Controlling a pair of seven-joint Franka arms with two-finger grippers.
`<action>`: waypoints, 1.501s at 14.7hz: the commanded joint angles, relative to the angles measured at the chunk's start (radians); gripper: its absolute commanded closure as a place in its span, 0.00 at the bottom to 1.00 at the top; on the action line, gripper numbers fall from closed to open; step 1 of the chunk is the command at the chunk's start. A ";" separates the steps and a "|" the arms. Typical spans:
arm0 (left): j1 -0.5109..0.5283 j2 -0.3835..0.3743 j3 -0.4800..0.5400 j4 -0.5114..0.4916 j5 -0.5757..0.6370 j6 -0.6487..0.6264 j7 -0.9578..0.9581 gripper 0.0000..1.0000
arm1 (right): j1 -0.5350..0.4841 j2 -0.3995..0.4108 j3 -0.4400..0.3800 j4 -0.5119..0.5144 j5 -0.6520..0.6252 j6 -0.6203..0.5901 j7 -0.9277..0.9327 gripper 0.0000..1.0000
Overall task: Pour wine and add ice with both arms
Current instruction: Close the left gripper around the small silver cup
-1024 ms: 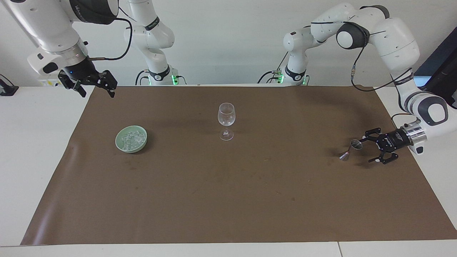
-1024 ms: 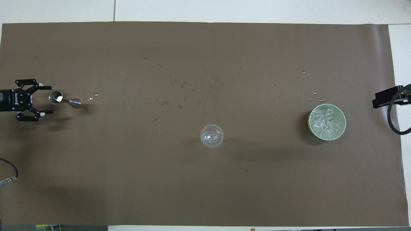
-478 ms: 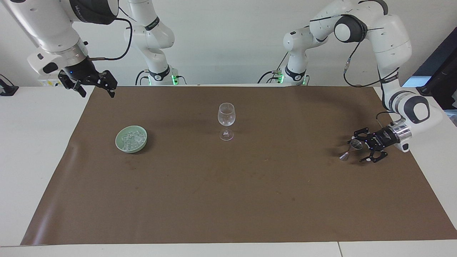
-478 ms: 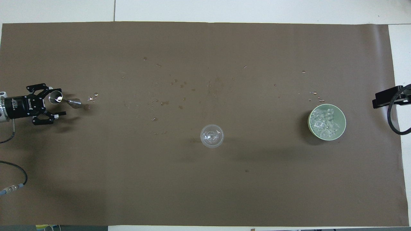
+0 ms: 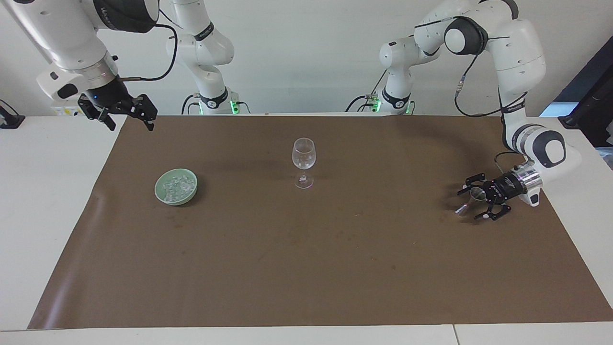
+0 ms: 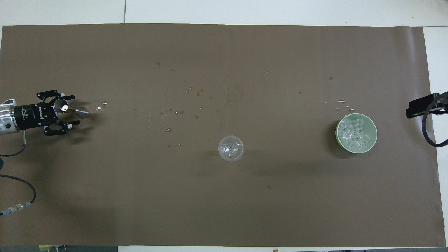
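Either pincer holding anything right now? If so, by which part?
Nothing held. Left pincer is open around the metal jigger's upper cup, not closed. Right pincer is open, waiting over the table edge.

A brown mat (image 5: 306,268) covers the white table (image 5: 43,191).

My arms: glossy white jointed shells, dark grey joint caps, black cables looped alongside. Silver wrist rings. My left gripper (image 5: 475,203) and right gripper (image 5: 128,120): black, skeletal two-finger linkages; white lettering on the left's body.
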 commanded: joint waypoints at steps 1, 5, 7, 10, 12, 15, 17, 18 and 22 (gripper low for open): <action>0.000 -0.041 0.000 -0.055 -0.021 0.025 0.031 0.01 | -0.011 -0.011 0.004 -0.012 0.012 -0.001 -0.016 0.00; 0.005 -0.041 0.000 -0.055 -0.021 0.025 0.031 0.07 | -0.011 -0.011 0.004 -0.012 0.012 -0.001 -0.016 0.00; 0.009 -0.043 0.000 -0.055 -0.023 0.023 0.032 0.11 | -0.011 -0.011 0.004 -0.012 0.012 -0.001 -0.016 0.00; 0.011 -0.045 0.000 -0.055 -0.024 0.022 0.032 0.22 | -0.011 -0.011 0.004 -0.012 0.012 -0.001 -0.016 0.00; 0.013 -0.045 0.000 -0.055 -0.026 0.020 0.032 0.45 | -0.011 -0.011 0.004 -0.012 0.012 -0.001 -0.016 0.00; 0.013 -0.049 0.002 -0.055 -0.026 0.014 0.031 1.00 | -0.011 -0.011 0.004 -0.012 0.012 -0.001 -0.016 0.00; 0.005 -0.055 0.005 -0.057 -0.026 0.011 0.026 1.00 | -0.011 -0.011 0.004 -0.012 0.012 -0.001 -0.016 0.00; 0.000 -0.066 0.006 -0.057 -0.026 0.011 0.021 1.00 | -0.011 -0.011 0.004 -0.012 0.012 -0.001 -0.016 0.00; 0.002 -0.110 0.009 -0.075 -0.021 -0.052 0.024 1.00 | -0.011 -0.011 0.004 -0.012 0.012 -0.001 -0.016 0.00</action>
